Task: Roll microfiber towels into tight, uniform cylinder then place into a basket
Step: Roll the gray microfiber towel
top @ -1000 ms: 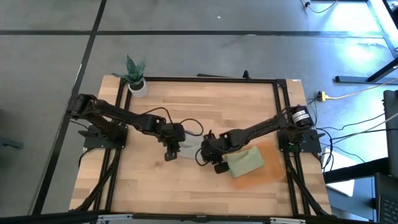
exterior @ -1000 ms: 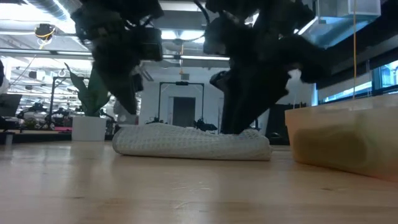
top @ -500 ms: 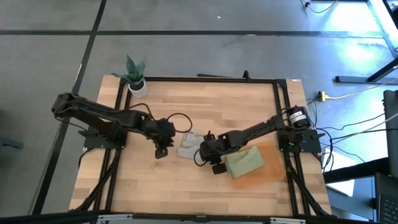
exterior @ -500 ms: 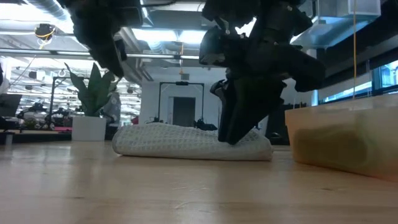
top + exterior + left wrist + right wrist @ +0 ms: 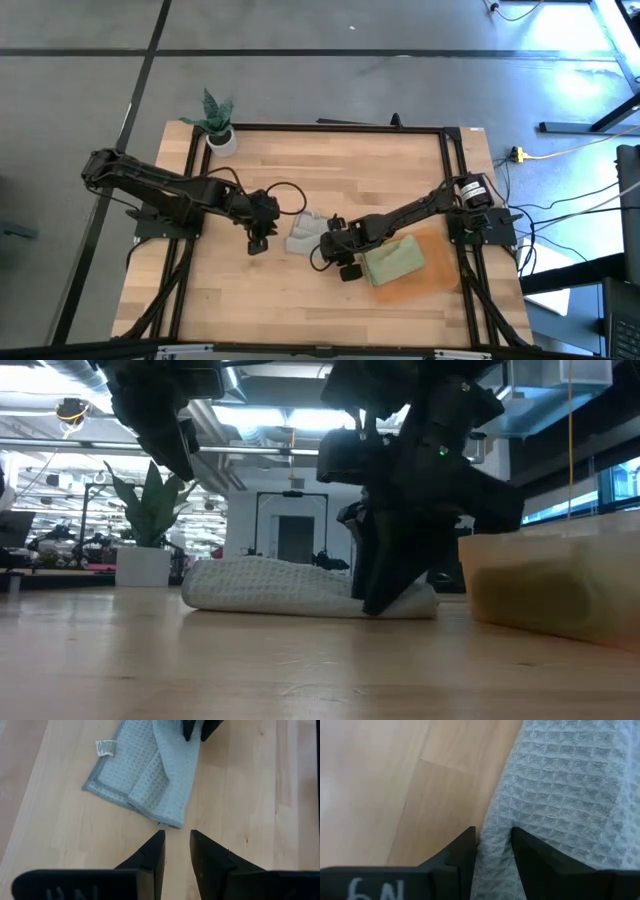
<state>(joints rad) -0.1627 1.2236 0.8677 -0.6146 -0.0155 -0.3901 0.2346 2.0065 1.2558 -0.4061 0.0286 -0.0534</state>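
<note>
From above, the grey towel lies bunched at the centre of the frame, the green towel already in the orange basket at lower right. The right gripper is open around the grey towel's edge; the left gripper sits just left of it, empty. From table height, the towel is a low, loose mound in mid-frame, not yet a firm cylinder. The left wrist view shows it folded over itself, flat, tag out, those fingers slightly apart on nothing. The right wrist view shows waffle cloth between its fingers. Best, I judge, to pinch low, drag evenly, and tighten before lifting.
</note>
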